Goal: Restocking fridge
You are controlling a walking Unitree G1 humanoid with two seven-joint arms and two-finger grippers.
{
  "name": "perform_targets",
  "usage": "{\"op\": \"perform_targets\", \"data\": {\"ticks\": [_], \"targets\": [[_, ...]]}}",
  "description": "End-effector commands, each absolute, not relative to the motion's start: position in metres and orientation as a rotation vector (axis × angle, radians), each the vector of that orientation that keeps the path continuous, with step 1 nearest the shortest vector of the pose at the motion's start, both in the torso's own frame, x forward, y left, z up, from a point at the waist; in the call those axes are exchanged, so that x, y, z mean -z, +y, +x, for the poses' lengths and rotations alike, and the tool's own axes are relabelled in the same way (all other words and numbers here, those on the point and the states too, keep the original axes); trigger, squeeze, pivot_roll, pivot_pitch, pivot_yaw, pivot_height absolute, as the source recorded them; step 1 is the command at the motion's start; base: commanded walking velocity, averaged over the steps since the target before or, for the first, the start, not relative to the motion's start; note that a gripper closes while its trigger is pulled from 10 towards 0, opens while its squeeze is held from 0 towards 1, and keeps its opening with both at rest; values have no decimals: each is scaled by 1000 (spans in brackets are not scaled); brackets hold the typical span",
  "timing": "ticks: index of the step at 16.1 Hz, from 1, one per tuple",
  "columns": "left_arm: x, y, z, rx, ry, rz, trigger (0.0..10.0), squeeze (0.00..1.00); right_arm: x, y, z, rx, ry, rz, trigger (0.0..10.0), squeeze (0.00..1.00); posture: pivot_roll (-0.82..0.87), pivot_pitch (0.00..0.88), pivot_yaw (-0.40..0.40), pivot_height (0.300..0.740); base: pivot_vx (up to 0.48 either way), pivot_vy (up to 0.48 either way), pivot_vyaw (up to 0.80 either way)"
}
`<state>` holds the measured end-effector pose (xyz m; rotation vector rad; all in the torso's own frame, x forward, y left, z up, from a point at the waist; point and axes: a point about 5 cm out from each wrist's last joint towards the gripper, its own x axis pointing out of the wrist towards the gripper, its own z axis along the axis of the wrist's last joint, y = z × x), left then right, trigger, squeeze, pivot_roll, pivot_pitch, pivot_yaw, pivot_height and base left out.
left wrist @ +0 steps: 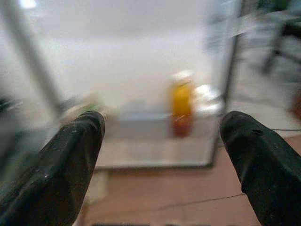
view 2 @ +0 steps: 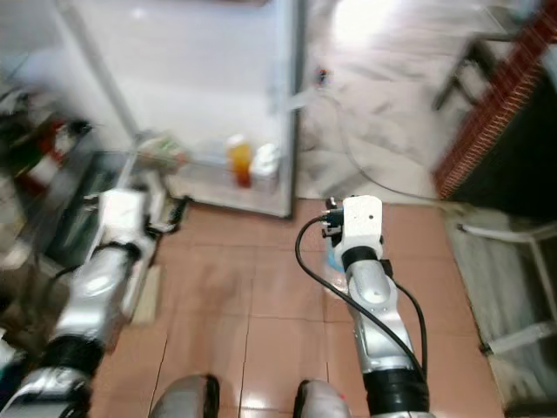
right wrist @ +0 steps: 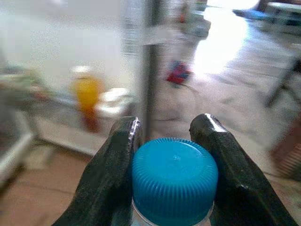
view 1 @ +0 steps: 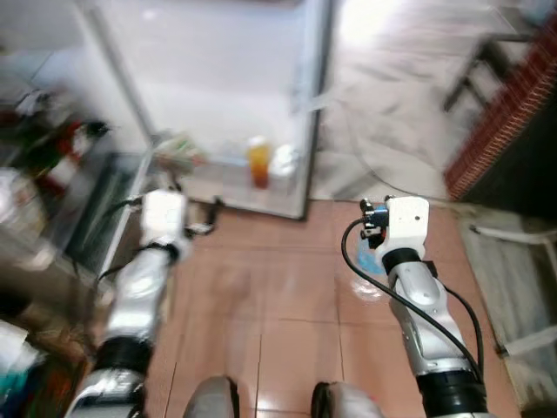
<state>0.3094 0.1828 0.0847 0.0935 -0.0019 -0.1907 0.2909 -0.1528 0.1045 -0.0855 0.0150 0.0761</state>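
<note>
Bottle (right wrist: 174, 181) sits clamped in right pincer (right wrist: 171, 141); left pincer (left wrist: 162, 141) gapes wide, empty.

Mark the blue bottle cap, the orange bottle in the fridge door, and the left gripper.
blue bottle cap (right wrist: 174, 179): right wrist view, top of cap.
orange bottle (view 1: 258, 163): left eye view, body.
left gripper (left wrist: 162, 134): left wrist view, midway between fingertips.

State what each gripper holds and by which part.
Right gripper: a clear bottle with a blue ribbed cap, pinched at the cap. Left gripper: open, holding nothing.
</note>
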Motion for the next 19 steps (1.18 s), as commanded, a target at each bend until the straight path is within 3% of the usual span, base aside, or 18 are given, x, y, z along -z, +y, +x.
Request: {"op": "perform_targets", "data": {"ticks": [1,7,19], "targets": [[-90,186,306,165,-22,80,10000,0,-115,-143,295,-139,-36,-58,10000,0,-15,102,19,740,0,0,750],[-90,192,292,69,-31,50,10000,0,-121,-130,296,-243,-63,-33,10000,0,-10,103,7,740,44,0,483],[-94,184,296,64,-17,29,10000,0,-125,-128,297,-281,-90,-53,10000,0,-17,103,13,740,377,0,0]]}}
